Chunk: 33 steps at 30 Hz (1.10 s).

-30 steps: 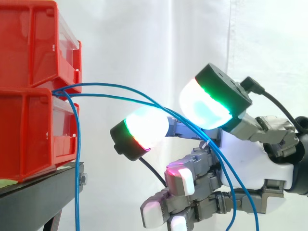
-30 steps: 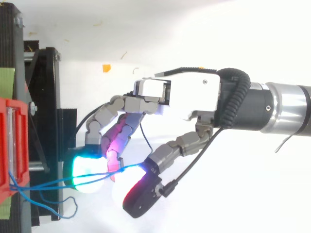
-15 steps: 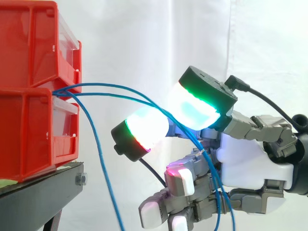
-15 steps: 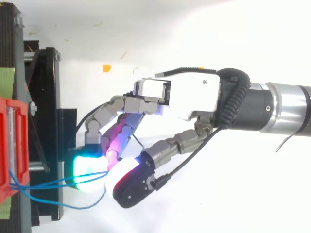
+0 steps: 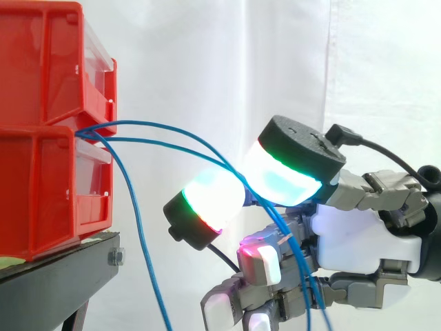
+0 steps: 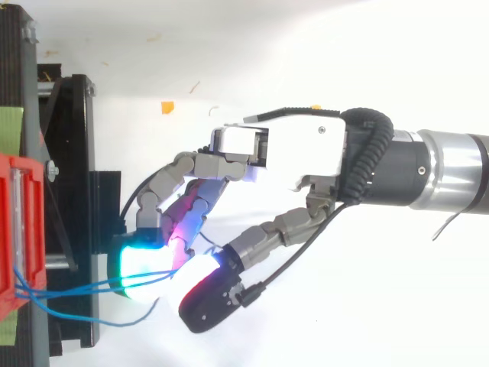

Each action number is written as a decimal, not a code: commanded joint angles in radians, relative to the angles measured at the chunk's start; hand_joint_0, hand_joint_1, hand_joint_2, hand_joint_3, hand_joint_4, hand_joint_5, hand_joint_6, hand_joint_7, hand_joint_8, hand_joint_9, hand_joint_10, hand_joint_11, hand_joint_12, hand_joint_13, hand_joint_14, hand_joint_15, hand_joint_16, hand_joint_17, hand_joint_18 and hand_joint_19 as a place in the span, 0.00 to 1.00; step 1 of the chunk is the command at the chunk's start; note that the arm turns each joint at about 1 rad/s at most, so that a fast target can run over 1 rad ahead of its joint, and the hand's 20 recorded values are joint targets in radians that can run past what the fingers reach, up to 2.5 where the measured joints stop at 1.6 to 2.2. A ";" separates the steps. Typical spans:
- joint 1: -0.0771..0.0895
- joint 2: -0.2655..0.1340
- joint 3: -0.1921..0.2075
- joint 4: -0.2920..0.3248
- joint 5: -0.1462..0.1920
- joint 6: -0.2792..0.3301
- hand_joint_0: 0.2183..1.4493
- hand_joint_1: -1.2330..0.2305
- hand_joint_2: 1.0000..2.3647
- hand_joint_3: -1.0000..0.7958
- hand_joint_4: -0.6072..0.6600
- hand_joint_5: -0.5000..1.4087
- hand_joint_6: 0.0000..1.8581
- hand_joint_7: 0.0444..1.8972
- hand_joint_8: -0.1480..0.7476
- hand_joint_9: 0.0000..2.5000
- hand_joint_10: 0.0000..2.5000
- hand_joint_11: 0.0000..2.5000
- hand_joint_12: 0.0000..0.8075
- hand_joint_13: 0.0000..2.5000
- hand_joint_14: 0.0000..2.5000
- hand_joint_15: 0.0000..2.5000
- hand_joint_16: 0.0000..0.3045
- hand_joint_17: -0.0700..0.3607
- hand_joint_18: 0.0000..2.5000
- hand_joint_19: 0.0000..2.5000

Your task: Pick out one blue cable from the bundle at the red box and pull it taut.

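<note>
Cables (image 5: 148, 123) ran out of the gap between the two stacked red bins (image 5: 41, 186) and two of them arched over to my hand (image 5: 358, 227), where they passed between the pad of my thumb (image 5: 282, 181) and the pad of one finger (image 5: 210, 200). From above, those two pads looked pressed together with the blue strands going in between them, so I judged my hand clamped on the cables, with my other fingers curled low under the palm. A third strand (image 5: 141, 234) hung loose from the bins and dropped past the black stand (image 5: 62, 276). Both arching strands sagged in a curve, so nothing was taut yet. My main worry was that I seemed to hold two strands, not one; pulling away would have drawn both tight and left the job only half right. The pads are round and smooth, and a thin cable caught near their edge could have slid out as soon as the load came on. Below the pinch the strands ran down close past my palm and curled fingers, where they might have snagged. A hard pull could also have dragged the bins along the stand, since I could not see how the cables were fixed inside
</note>
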 commanded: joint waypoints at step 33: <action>0.001 0.000 0.005 -0.006 -0.002 0.000 0.33 0.32 0.01 0.50 0.43 0.19 0.51 0.36 0.49 0.44 0.01 0.29 0.44 0.34 0.01 0.16 0.17 0.43 0.30 0.27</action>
